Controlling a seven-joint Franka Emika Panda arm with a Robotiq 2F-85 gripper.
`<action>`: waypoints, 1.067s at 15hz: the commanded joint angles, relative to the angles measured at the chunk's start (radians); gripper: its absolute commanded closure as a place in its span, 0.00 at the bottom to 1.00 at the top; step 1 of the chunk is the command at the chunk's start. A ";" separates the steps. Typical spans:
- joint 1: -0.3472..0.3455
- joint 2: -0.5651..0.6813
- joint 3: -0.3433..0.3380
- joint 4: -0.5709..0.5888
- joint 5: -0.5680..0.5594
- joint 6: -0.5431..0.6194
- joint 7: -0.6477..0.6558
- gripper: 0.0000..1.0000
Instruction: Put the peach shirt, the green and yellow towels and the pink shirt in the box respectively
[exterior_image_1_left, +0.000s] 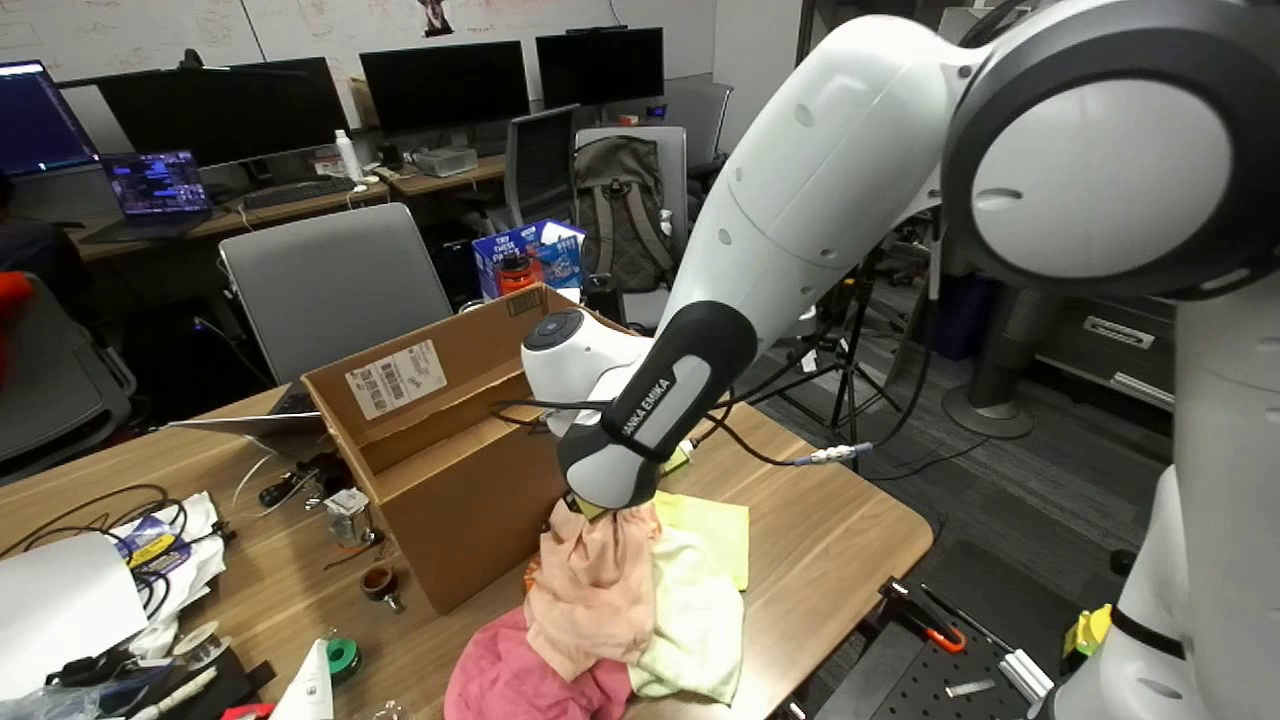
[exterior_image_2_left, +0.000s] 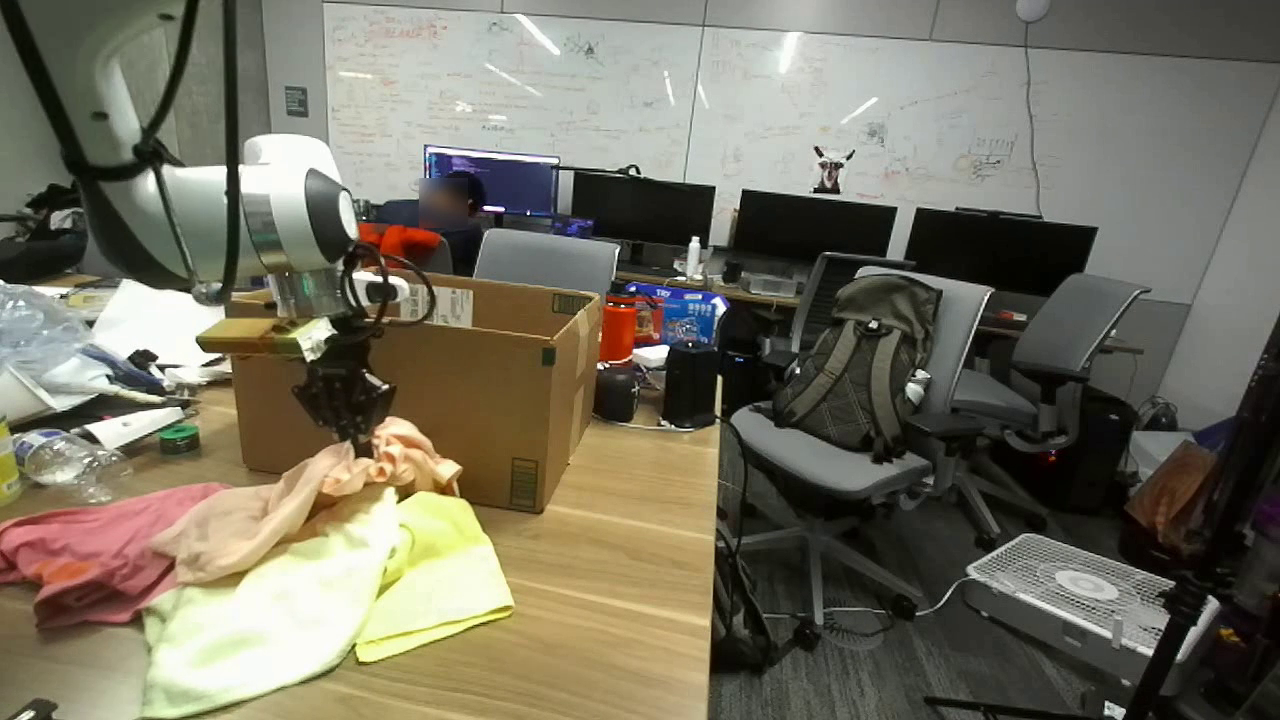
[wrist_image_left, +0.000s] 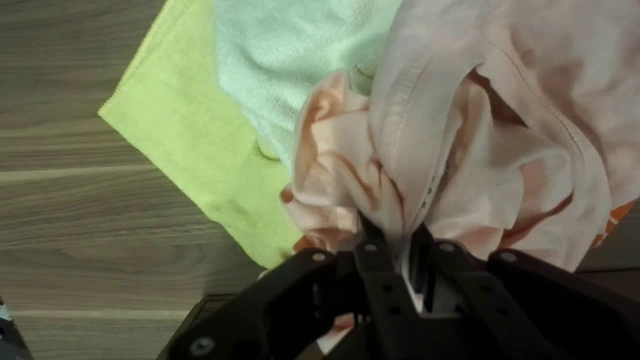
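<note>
My gripper (wrist_image_left: 397, 227) is shut on a gathered fold of the peach shirt (wrist_image_left: 420, 110), pinched between its fingers. The rest of that shirt drapes over the pile, partly across the pink shirt (exterior_image_1_left: 500, 670) and the pale green towel (exterior_image_1_left: 692, 620). Beside the green one, the bright yellow towel (exterior_image_2_left: 440, 585) lies flat on the table, partly covered by it. The cardboard box (exterior_image_2_left: 470, 400) stands upright with its top open, just behind the gripper in an exterior view; its white label (exterior_image_1_left: 396, 380) shows on an inner wall. The arm hides part of the box.
Around the box on the wooden table (exterior_image_2_left: 620, 560) are a small brown cup (exterior_image_1_left: 380, 580), a green tape roll (exterior_image_1_left: 343, 657), cables and papers. A red bottle (exterior_image_2_left: 617, 330) and a black speaker (exterior_image_2_left: 692, 385) stand by the box's far end.
</note>
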 joint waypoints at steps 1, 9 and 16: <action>0.016 -0.175 0.007 -0.088 -0.100 -0.086 0.104 0.96; -0.057 -0.426 0.179 -0.087 -0.282 -0.261 0.217 0.96; -0.143 -0.544 0.311 0.002 -0.307 -0.302 0.220 0.96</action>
